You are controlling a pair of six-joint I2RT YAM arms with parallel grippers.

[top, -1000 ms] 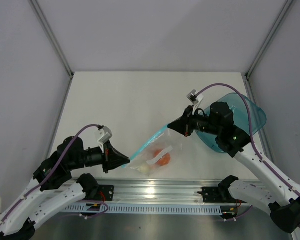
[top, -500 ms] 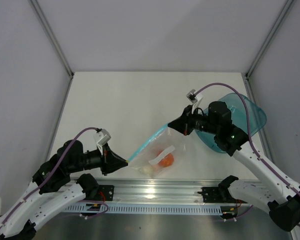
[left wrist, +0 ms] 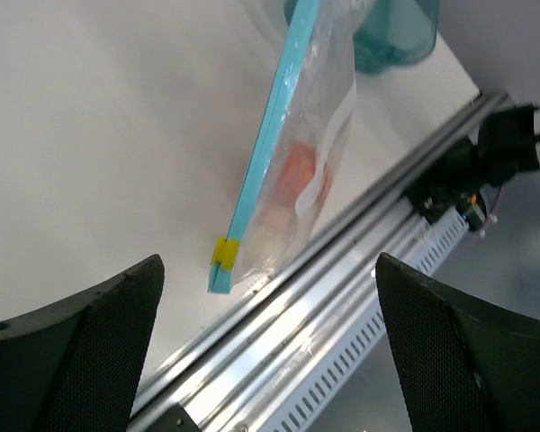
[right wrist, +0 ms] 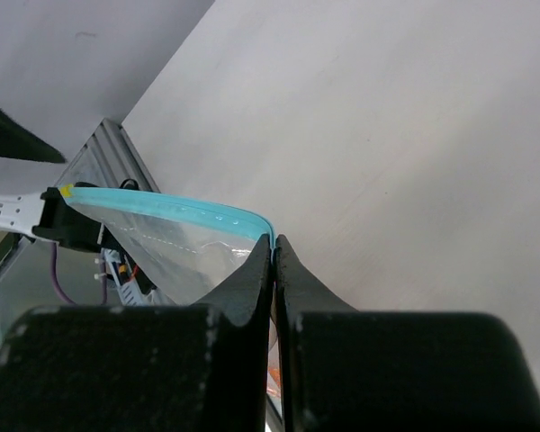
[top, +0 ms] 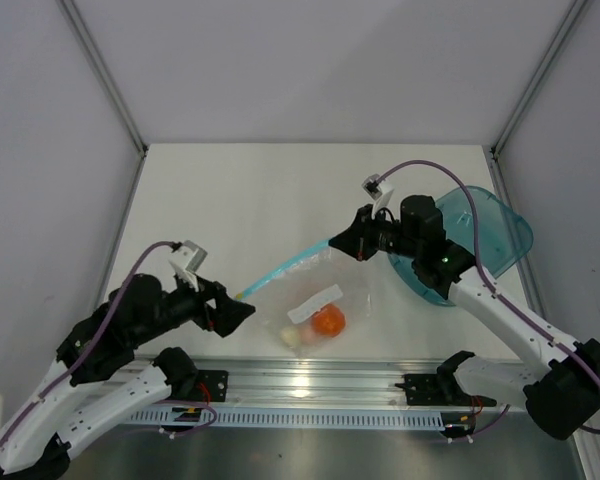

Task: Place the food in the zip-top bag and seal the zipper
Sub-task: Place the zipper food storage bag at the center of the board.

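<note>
The clear zip-top bag [top: 325,300] lies near the table's front edge. Three pieces of food are inside it, an orange-red lump [top: 327,321], a pinkish piece and a pale cream ball [top: 292,337]. Its teal zipper [top: 285,268] runs up to the right. My right gripper [top: 338,243] is shut on the zipper's far corner [right wrist: 268,232] and holds that end up. My left gripper [top: 242,312] stands open just left of the zipper's yellowish end [left wrist: 223,253] and touches nothing. In the left wrist view the bag [left wrist: 317,117] hangs ahead between wide black fingers [left wrist: 81,351].
A translucent teal tub [top: 495,235] sits at the right edge of the table, behind my right arm. The metal rail [top: 310,385] with the arm bases runs along the near edge, just below the bag. White walls close in both sides.
My left gripper has opened, let go of the zipper's yellow end and drawn back to the left. My right gripper has moved down and left with its corner. The bag has sagged.
</note>
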